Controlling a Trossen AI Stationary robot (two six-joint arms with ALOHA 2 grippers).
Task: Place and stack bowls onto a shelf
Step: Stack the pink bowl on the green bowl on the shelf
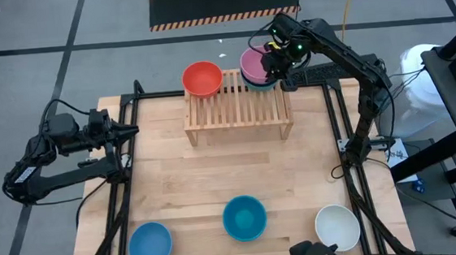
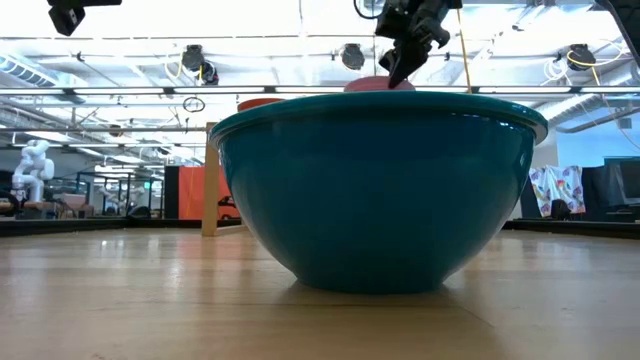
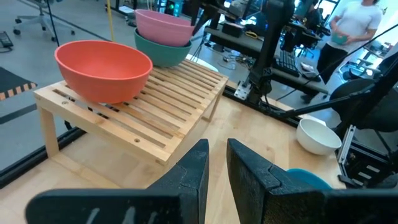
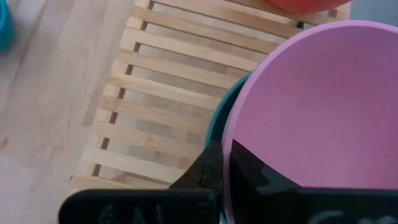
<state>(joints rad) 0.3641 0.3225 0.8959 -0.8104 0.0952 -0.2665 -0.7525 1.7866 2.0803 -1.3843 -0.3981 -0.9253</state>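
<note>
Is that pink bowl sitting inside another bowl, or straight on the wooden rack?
Inside another: the pink bowl is nested in the dark green bowl on the shelf, with the right gripper at its rim.

On my light-wood slatted shelf (image 1: 237,110) sit a red bowl (image 1: 202,78) and a pink bowl (image 1: 254,63) nested in a dark green bowl (image 3: 163,53). Well in front of the shelf lie a light blue bowl (image 1: 150,243), a teal bowl (image 1: 244,217) and a white bowl (image 1: 337,226). My right gripper (image 1: 274,63) is black.
</note>
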